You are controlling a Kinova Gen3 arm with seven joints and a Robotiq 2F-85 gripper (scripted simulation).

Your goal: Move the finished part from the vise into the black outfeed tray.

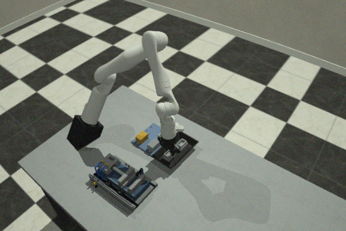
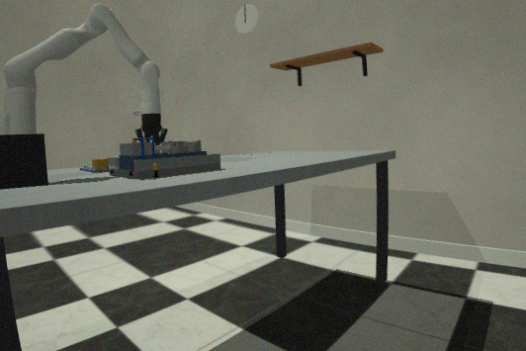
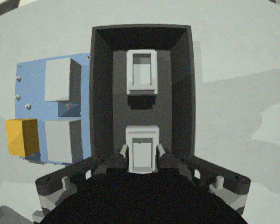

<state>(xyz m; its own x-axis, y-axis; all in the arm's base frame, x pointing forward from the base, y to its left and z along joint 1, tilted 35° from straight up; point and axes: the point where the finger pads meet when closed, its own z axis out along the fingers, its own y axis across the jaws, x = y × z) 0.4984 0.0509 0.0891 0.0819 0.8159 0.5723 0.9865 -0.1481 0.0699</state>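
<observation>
My gripper is shut on the finished part, a grey block with a pocket on top. I hold it low inside the black outfeed tray, at its near end. A second pocketed block lies at the tray's far end, apart from mine. In the top view the gripper reaches down into the tray, with the held part under it and the other block beside it. The vise stands near the table's front edge with its jaws empty. In the exterior view the gripper is low behind the vise.
A blue plate left of the tray carries two grey blocks and a yellow block; it also shows in the top view. The arm's black base stands at the table's left. A wooden shelf hangs on the wall.
</observation>
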